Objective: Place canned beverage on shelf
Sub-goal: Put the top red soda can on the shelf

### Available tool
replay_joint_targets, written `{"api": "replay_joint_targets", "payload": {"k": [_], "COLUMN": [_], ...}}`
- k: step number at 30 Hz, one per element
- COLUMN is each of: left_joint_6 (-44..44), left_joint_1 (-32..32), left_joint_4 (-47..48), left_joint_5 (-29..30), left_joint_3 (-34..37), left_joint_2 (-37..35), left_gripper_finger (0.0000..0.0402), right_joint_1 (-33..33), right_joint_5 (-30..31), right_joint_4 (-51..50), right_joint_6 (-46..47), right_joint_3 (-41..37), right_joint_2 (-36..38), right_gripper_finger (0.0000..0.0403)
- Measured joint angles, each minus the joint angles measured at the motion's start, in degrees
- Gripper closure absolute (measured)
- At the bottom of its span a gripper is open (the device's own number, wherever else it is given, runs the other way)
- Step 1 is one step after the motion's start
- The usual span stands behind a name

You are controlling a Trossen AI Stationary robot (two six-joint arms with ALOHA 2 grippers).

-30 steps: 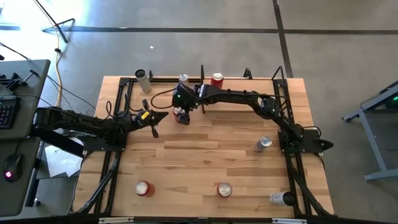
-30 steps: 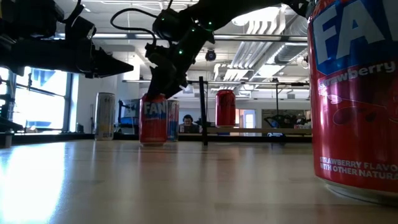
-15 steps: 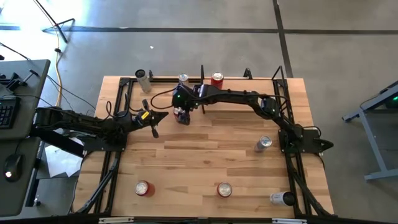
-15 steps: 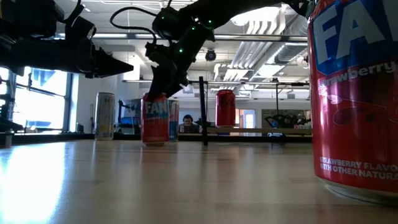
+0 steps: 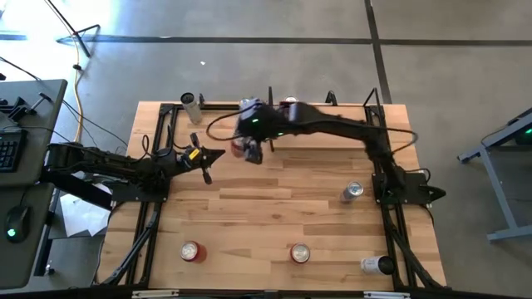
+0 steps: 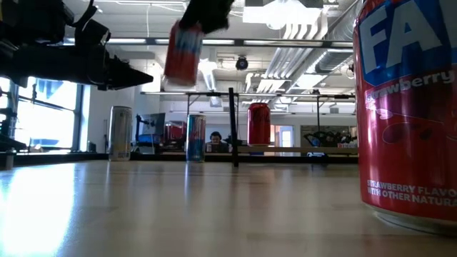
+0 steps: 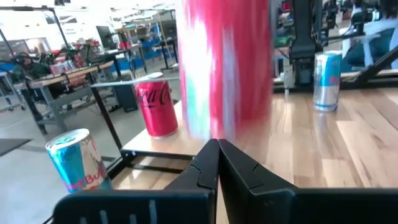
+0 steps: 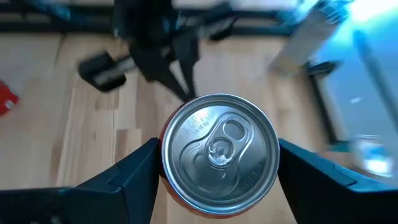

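Right hand [image 5: 250,148] pinches a red Fanta can [image 6: 183,51] from both sides, fingers [image 8: 127,174] pressed on the can body, silver lid with pull tab facing the right wrist camera. Can hangs in the air, well clear of the desk [image 5: 274,212], slightly tilted in the low view, blurred there. From above it sits over the far-centre part of the desk, near the back edge. Shelf [image 6: 300,150] is a low pale wood panel at the far edge with a black upright bar beside it; a red Coca-Cola can [image 6: 258,123] stands on it, and a blue Red Bull can [image 6: 194,138] stands upright nearby, can't tell if on the shelf or the desk. Tall silver can [image 6: 120,133] upright at the far left corner. Left hand [image 5: 210,157] hovers above the left side of the desk, fingers pressed together, holding nothing, pointing toward the lifted can. Near side of the desk: a red can [image 5: 191,251], another red Fanta can [image 5: 299,253], a silver can [image 5: 353,192] at right, and a pale-bodied can [image 5: 376,266] lying on its side at the near right corner.
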State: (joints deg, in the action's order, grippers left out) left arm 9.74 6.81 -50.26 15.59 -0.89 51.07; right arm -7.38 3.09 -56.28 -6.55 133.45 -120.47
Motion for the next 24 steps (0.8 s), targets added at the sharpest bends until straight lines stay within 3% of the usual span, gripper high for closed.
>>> {"api": "replay_joint_targets", "payload": {"k": [9, 13, 19, 24], "left_joint_6": [0.0, 0.0, -0.1, -0.1], "left_joint_1": [0.0, 0.0, 0.0, 0.0], "left_joint_4": [0.1, 0.2, 0.4, 0.7], "left_joint_5": [0.0, 0.0, 0.0, 0.0], "left_joint_3": [0.0, 0.0, 0.0, 0.0], "left_joint_2": [0.0, 0.0, 0.0, 0.0], "left_gripper_finger": [0.0401, 0.0401, 0.0401, 0.0401], "right_joint_1": [-1.7, -5.5, -14.3, -24.2], "right_joint_5": [16.6, 19.1, 18.8, 13.8], "right_joint_4": [-16.0, -23.3, -22.5, -11.1], "right_joint_6": [5.5, 9.5, 10.6, 7.3], "right_joint_3": [-0.1, -2.2, -15.9, -35.0], "right_joint_2": [14.5, 18.9, 25.9, 32.6], "right_gripper_finger": [0.0136, 0.0136, 0.0136, 0.0136]}}
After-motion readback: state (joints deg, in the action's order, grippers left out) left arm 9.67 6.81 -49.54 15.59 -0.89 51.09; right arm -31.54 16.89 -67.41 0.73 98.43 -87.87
